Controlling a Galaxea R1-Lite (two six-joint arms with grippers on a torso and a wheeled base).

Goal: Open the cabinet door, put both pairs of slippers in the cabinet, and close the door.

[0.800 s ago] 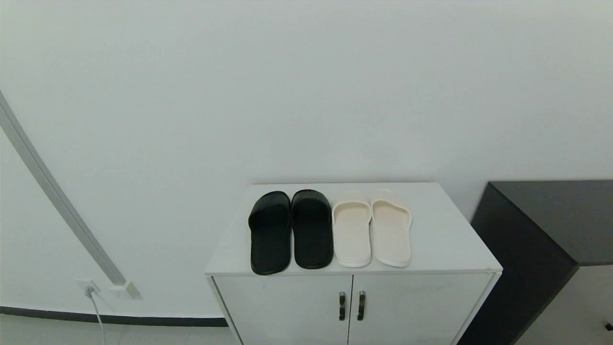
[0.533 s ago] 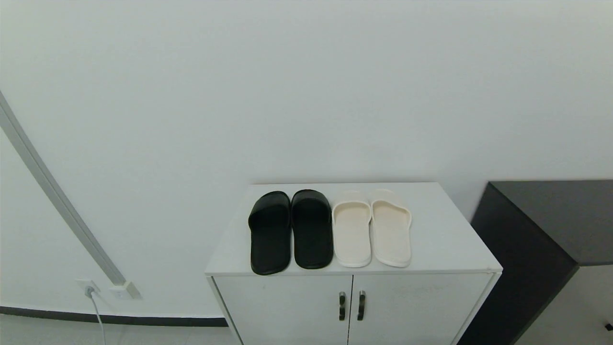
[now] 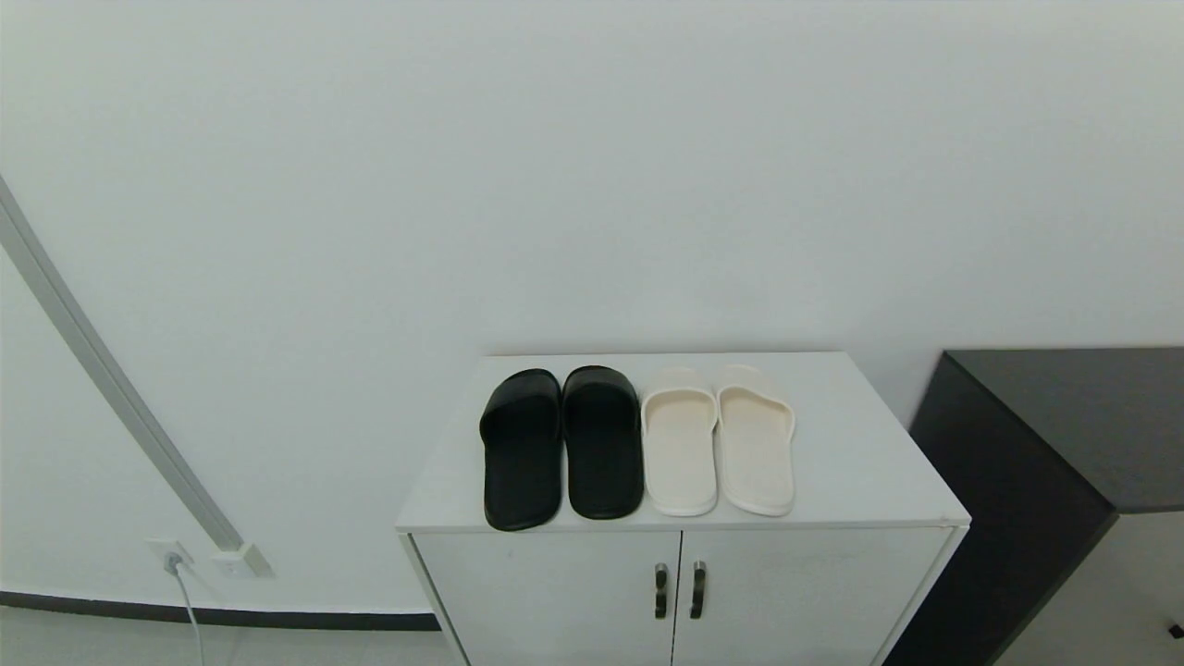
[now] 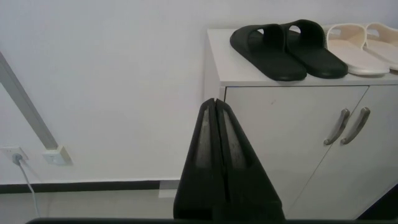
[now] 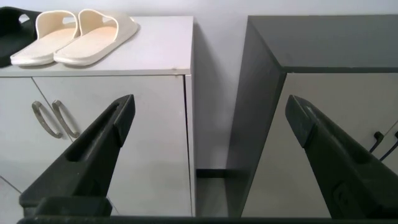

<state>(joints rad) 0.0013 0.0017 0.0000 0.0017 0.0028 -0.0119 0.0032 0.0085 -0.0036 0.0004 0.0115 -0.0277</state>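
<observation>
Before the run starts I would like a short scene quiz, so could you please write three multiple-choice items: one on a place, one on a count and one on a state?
1. Where do the black slippers lie?
A) on top of the white cabinet
B) inside it
C) on the floor

2. How many cream slippers are there?
A) one
B) two
C) four

3. How are the cabinet doors?
A) both shut
B) left one open
C) both open

Answers:
1 A: they rest on its top, next to the cream pair.
2 B: a single cream pair lies there.
3 A: both doors sit flush, with their handles side by side.
</observation>
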